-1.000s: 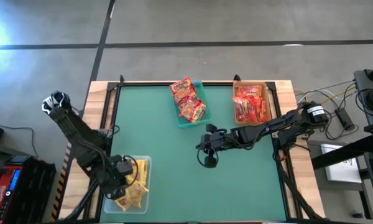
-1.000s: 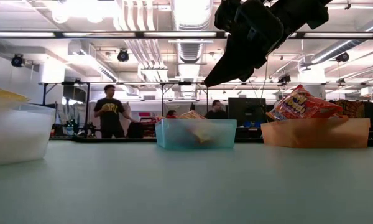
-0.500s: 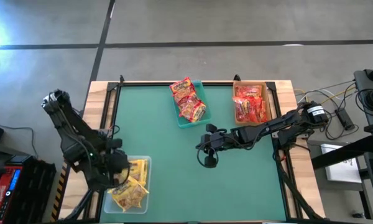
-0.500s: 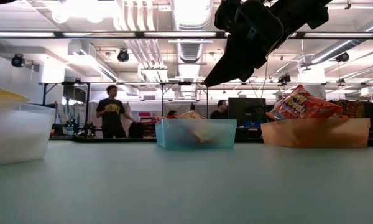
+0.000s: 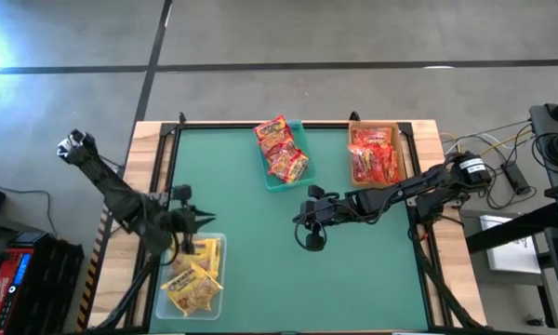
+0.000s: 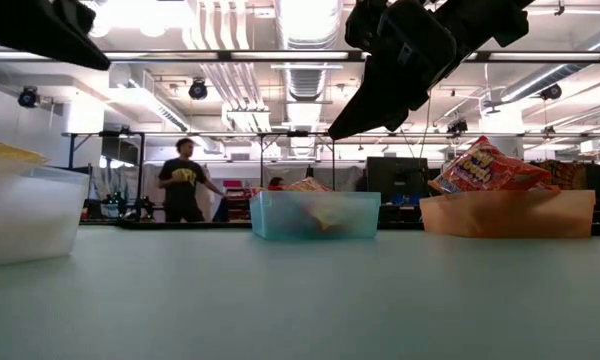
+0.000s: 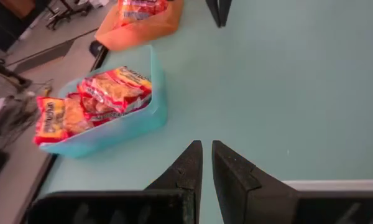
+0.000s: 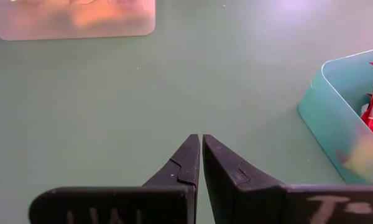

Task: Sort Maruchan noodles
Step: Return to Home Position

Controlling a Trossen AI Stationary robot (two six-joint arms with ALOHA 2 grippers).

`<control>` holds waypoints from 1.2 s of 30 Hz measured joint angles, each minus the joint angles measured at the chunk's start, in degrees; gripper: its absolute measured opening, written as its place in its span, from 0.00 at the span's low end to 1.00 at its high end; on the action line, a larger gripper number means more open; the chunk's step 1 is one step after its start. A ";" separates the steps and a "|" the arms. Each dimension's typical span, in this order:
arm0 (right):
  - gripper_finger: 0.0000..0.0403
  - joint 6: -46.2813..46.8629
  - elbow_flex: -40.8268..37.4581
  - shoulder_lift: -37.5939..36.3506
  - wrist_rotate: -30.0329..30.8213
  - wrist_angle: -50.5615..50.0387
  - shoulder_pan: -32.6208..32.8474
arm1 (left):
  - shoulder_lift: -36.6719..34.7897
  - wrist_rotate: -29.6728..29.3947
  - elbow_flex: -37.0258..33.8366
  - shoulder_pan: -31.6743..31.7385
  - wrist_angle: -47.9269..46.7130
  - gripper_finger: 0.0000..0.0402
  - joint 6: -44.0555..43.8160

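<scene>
Found the Maruchan noodles (image 5: 193, 279) all binned: yellow in the clear bin (image 6: 25, 215), red in the teal bin (image 6: 315, 215) and tan bin (image 6: 510, 215), none loose on the desk (image 5: 260, 261). Judged sorting done, homing in hand; called only for drawing back the left gripper (image 5: 197, 221), jaws together, by the clear bin. Left the right gripper (image 5: 310, 234) over mid-desk, jaws together.

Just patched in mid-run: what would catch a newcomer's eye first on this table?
In the high view, three filled bins: a clear bin lower left with yellow noodle packs, a teal bin top middle and a tan bin top right, both heaped with red packs. The right gripper hangs shut and empty between the bins; the left gripper, also shut, hovers by the clear bin.
</scene>
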 joint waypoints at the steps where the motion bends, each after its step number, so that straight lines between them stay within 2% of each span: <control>1: 0.03 0.00 -0.02 0.00 0.00 0.00 -0.02 | -2.07 1.26 -1.84 1.52 2.91 0.05 2.37; 7: 0.03 0.00 -0.01 0.00 0.00 0.00 -0.01 | -13.10 10.48 -13.28 10.87 20.79 0.05 16.68; 12: 0.03 0.00 -0.01 0.00 0.00 0.00 -0.01 | -19.49 16.40 -20.27 18.98 33.84 0.04 19.81; 15: 0.03 0.00 -0.01 0.00 -0.01 0.01 -0.01 | -21.20 16.82 -24.91 22.97 44.81 0.04 22.47; 19: 0.03 0.00 0.00 0.00 0.00 0.01 -0.02 | -21.31 21.57 -31.34 27.32 62.10 0.02 26.22; 24: 0.03 0.00 -0.02 0.00 0.00 0.02 -0.02 | -20.96 23.97 -38.97 32.46 75.93 0.00 26.90; 29: 0.03 0.00 -0.02 0.00 -0.02 0.01 -0.01 | -20.45 26.29 -38.75 34.86 76.44 0.00 24.85; 33: 0.03 0.00 -0.02 0.00 -0.01 0.02 -0.02 | -20.44 20.52 -38.59 35.03 74.58 0.00 26.13; 36: 0.03 0.00 -0.01 0.00 0.00 0.00 -0.01 | -20.43 20.25 -38.64 34.93 68.21 0.00 22.33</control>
